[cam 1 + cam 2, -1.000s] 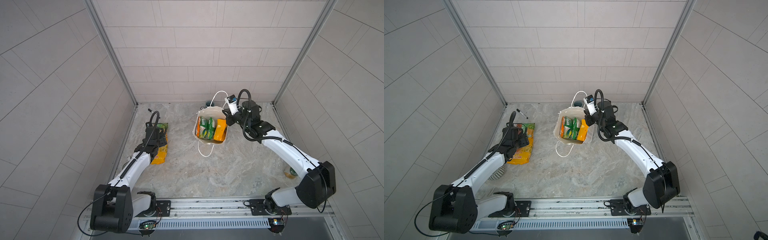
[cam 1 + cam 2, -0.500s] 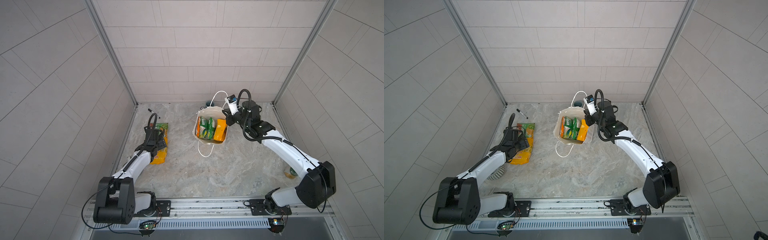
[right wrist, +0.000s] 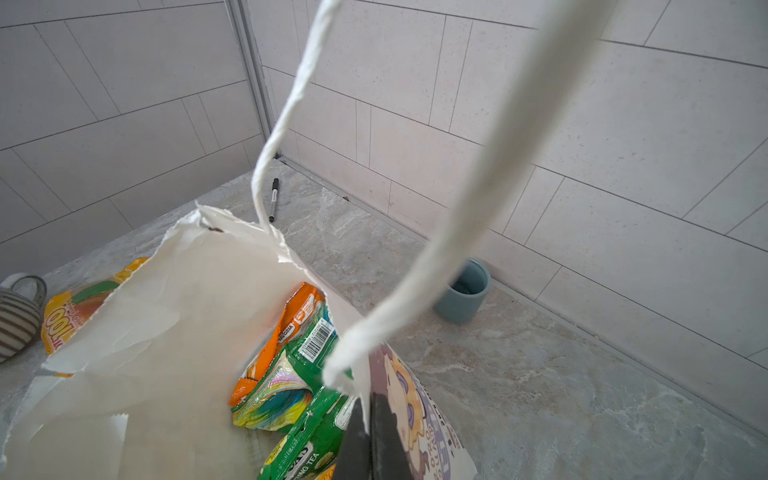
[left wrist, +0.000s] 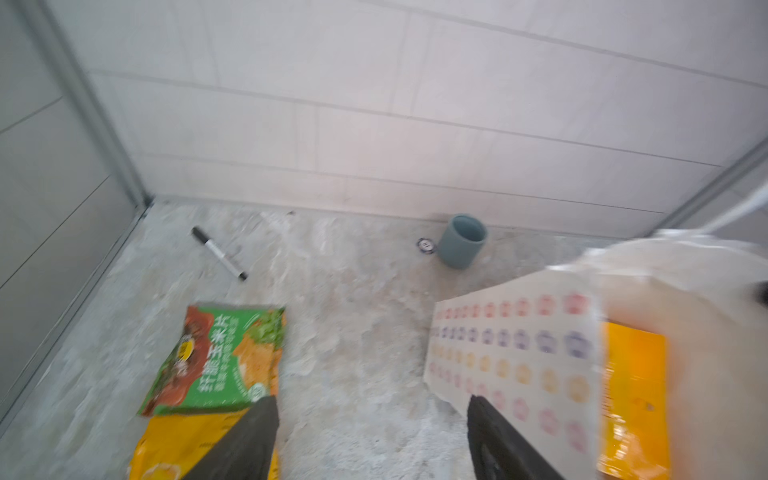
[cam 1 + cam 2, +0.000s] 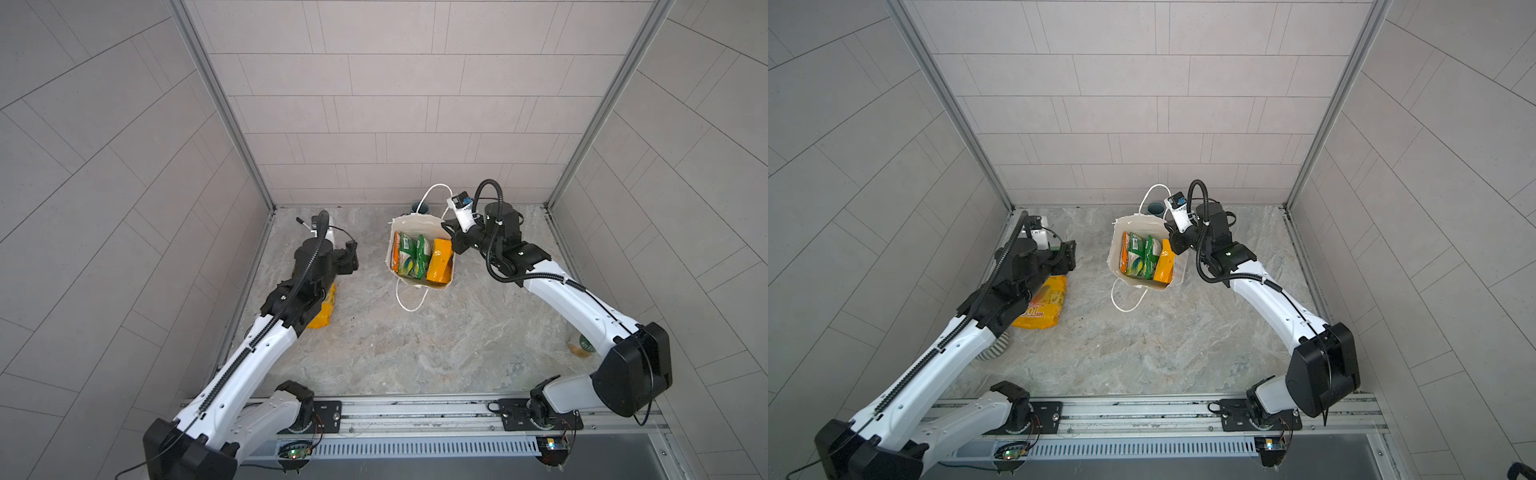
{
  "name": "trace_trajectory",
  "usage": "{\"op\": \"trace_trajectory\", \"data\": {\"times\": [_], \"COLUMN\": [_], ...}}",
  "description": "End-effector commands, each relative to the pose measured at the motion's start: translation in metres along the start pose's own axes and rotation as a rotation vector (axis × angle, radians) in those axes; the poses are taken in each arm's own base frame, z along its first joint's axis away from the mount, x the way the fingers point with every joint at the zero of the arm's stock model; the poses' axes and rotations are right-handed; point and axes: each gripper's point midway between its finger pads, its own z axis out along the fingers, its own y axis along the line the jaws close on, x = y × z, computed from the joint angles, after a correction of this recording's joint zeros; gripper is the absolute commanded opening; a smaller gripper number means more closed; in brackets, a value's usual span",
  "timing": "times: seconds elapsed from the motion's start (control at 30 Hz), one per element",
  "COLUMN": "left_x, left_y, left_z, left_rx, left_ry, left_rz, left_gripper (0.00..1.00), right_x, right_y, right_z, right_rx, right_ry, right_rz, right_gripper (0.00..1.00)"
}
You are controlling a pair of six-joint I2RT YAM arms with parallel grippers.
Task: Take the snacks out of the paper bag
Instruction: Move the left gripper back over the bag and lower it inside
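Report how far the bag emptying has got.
Done: a green packet and a yellow packet lie out on the table. In hand: the right gripper is shut on the rim of the paper bag, holding it open; the left gripper is open and empty. Left: several packets inside the bag, green, orange and yellow.

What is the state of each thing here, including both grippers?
left gripper: open, empty.
right gripper: shut on the paper bag's rim.
paper bag: upright, mouth open.
snacks in the bag: inside, not yet taken out.
green packet: out, flat on the table.
yellow packet: out, flat.
marker pen: lying down.
cup: upright.
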Motion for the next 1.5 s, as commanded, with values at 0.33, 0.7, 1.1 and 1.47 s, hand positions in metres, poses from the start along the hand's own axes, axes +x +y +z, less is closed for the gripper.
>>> {"op": "trace_trajectory", "data": {"times": [0.33,0.7,1.1,1.47], "left_x": [-0.012,0.024,0.052,0.087], "left_y": [-0.119,-0.181,-0.193,-0.186], "left_z": [-0.019,0.011,0.057,0.094], "left_rx": [0.356,0.456,0.393,0.274], "left_ry": [0.079,0.172,0.253,0.343], "left_rz": [0.326,0.31,0.265,0.247], "left_gripper": [0.67,0.54,0.45,0.41], "right_x": [-0.022,-0.02,-0.025,-0.033], "right_y": [0.026,0.034,0.033,0.026], "right_z": [-0.018,-0.022,-0.028,-0.032], "right_rx": [-0.117,-0.145,-0.134,-0.087], "right_ry": [-0.088,-0.149,-0.184,-0.2], "right_rz": [-0.166,-0.191,-0.186,-0.162], "right_gripper": [0.0,0.0,0.0,0.0]}}
